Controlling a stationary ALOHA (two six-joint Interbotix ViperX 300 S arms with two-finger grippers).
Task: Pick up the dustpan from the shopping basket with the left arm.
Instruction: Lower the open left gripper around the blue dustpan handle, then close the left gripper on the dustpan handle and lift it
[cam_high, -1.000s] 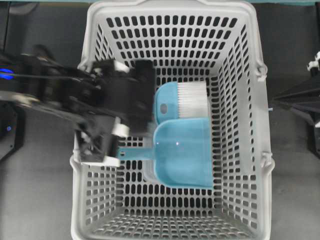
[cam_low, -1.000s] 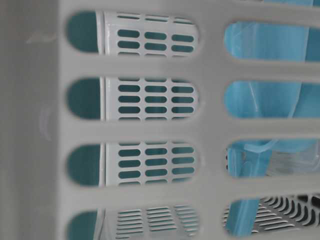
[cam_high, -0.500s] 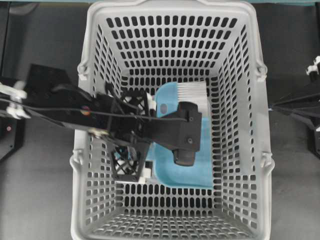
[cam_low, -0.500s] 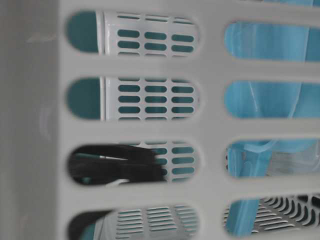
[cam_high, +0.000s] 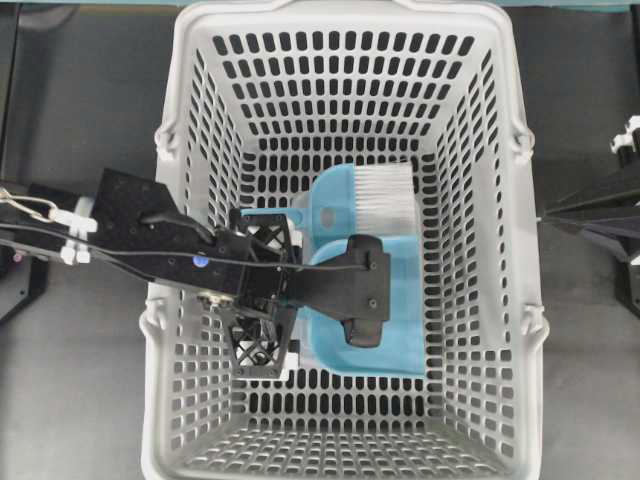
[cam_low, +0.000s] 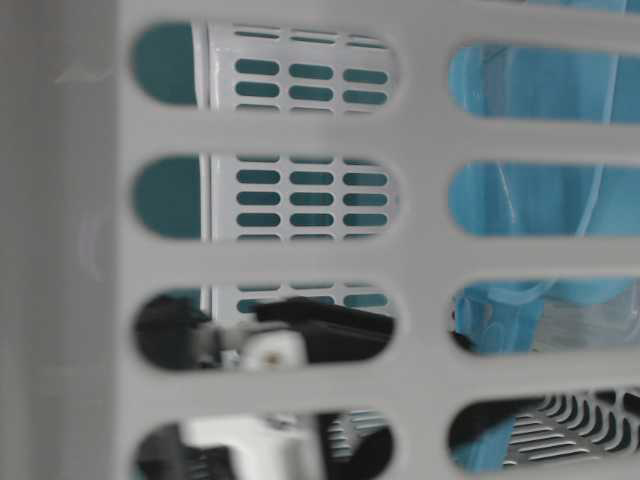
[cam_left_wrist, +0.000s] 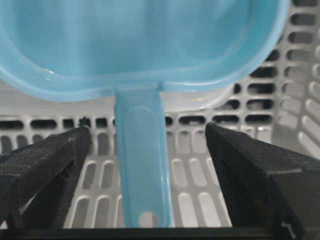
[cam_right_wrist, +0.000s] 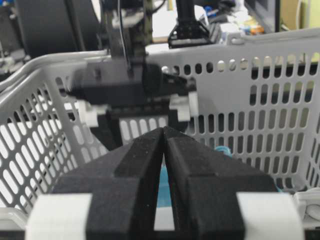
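Reaching into the slotted grey shopping basket (cam_high: 200, 60), the left end effector (cam_left_wrist: 147, 165) stands released, matte black fingers (cam_left_wrist: 45, 160) flanking the glossy teal dustpan (cam_high: 400, 330)'s thin handle on the perforated floor; the right end effector (cam_right_wrist: 164, 150) is clenched.

I see a teal brush (cam_high: 352, 195) with white bristles (cam_high: 386, 196) lying toward the far wall, and dark grey desk (cam_high: 90, 90) all round.
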